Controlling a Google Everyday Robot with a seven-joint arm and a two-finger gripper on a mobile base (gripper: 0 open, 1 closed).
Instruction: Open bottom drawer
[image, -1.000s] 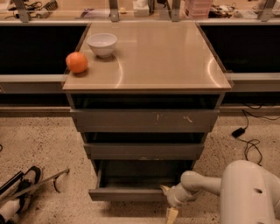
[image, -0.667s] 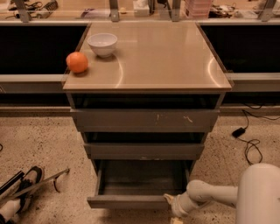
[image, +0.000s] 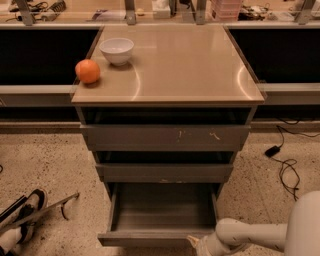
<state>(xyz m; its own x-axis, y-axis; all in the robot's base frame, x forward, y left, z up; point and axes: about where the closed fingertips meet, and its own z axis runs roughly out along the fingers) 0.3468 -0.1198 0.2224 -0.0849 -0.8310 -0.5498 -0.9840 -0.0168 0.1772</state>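
The bottom drawer (image: 160, 238) of the grey cabinet stands pulled far out, showing its flat grey, empty interior (image: 165, 210). Its narrow plain front panel lies near the bottom edge of the camera view. My gripper (image: 196, 243) is at the right end of that front panel, at the bottom edge of the view, on the end of my white arm (image: 255, 235) that reaches in from the lower right. Above it are the middle drawer front (image: 165, 172) and the top drawer front (image: 165, 136) with pale scratches, both pushed in.
An orange (image: 87, 71) and a white bowl (image: 116, 50) sit on the beige cabinet top (image: 180, 70). A shoe (image: 25, 210) and a thin rod (image: 45, 207) lie on the floor at lower left. Black cables (image: 287, 167) lie on the floor at right.
The bottom drawer has slid further out toward the camera, and my gripper has moved toward the camera with its front panel.
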